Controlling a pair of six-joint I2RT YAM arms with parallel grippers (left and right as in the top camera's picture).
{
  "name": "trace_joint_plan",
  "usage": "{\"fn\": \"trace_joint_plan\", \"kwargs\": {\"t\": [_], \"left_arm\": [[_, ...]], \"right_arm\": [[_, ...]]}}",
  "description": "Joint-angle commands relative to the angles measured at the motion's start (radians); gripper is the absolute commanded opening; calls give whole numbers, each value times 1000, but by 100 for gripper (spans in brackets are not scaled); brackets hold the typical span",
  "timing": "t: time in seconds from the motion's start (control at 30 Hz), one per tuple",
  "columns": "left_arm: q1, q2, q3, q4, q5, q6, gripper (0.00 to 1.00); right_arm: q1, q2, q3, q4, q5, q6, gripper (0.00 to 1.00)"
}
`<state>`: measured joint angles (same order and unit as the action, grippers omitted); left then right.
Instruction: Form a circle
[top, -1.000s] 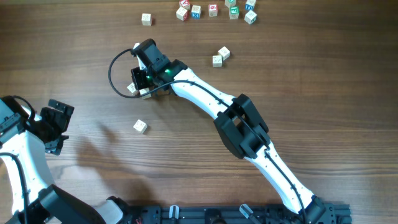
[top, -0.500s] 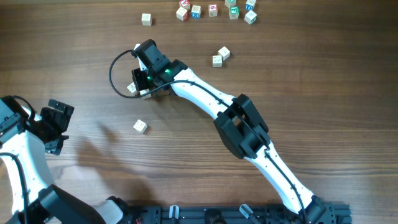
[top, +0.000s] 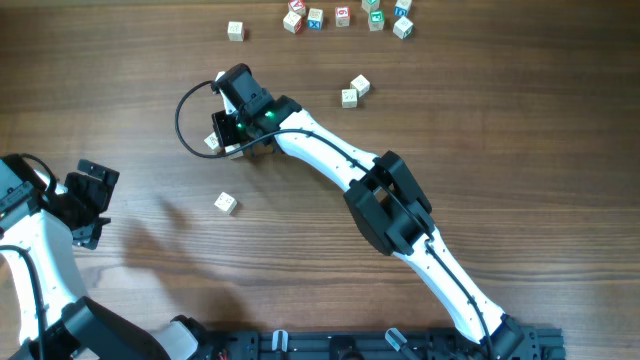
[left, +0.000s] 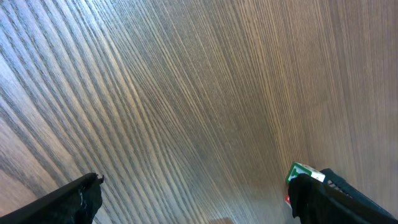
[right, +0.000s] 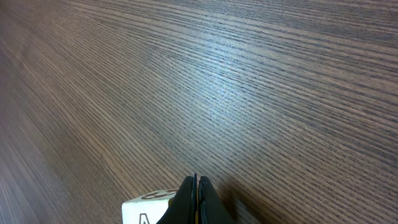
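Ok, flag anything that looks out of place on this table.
Nothing damaged or spilled, but there is no ring: a row of blocks sits at the top of the overhead view, a pair mid-table, one stray block alone lower left.

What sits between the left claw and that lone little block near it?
Nothing. In the overhead view only bare tabletop, with a faint shadow, separates the open left claw from the lone block.

Top-down overhead; wrist cameras near table (left: 186, 93)
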<state>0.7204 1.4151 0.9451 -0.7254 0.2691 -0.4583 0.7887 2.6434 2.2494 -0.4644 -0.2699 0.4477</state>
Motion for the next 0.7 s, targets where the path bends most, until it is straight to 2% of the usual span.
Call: {"fn": "trace_joint_plan", "kwargs": {"t": [0.0,0.67], "left_arm": [[4,6,-5,0,-9,-6,100],[4,6,-5,0,-9,-5,100]], "right_arm": [[-2,-3,2,-1,-24,0,5],[0,-3,2,-1,-42,-2,5]]}}
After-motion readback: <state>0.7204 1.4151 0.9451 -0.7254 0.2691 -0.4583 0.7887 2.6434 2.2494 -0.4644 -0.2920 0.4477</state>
